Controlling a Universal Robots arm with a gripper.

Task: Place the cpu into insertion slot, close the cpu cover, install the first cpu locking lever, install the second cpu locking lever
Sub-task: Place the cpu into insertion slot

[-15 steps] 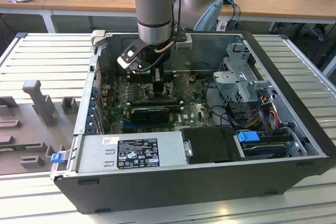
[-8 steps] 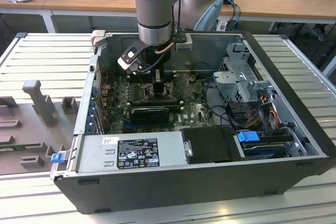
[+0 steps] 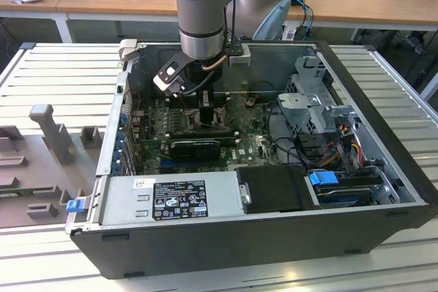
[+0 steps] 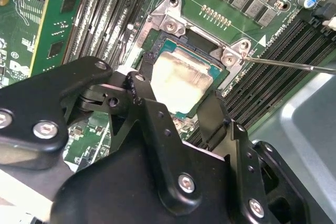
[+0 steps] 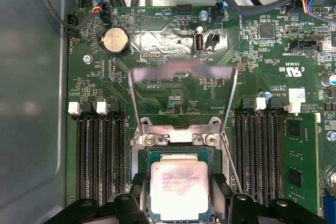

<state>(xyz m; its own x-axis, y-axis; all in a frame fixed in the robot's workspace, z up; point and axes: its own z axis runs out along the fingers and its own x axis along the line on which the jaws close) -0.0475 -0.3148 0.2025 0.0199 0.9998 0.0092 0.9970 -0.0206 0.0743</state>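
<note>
The cpu [image 5: 179, 190], a square chip with a silver-grey top, lies in the insertion slot [image 5: 173, 138] on the green motherboard. In both wrist views my gripper [image 5: 179, 182] straddles it. The black fingers [image 5: 139, 182] stand at two opposite sides of the chip [image 4: 181, 74], and the gripper [image 4: 176, 95] is open around the cpu. The cpu cover [image 5: 181, 73] stands raised at the slot's hinge side, a thin metal frame with the board seen through its window. A thin wire locking lever [image 4: 294, 65] sticks out beside the slot, unlatched. In the exterior view the gripper [image 3: 207, 111] reaches down into the computer case.
Long black memory slots [image 5: 97, 156] flank the slot on both sides, and a green card [image 5: 299, 166] stands past one bank. A coin battery [image 5: 115, 40] and cables lie beyond the cover. The case holds a power supply [image 3: 171, 200] and a drive cage [image 3: 315, 100].
</note>
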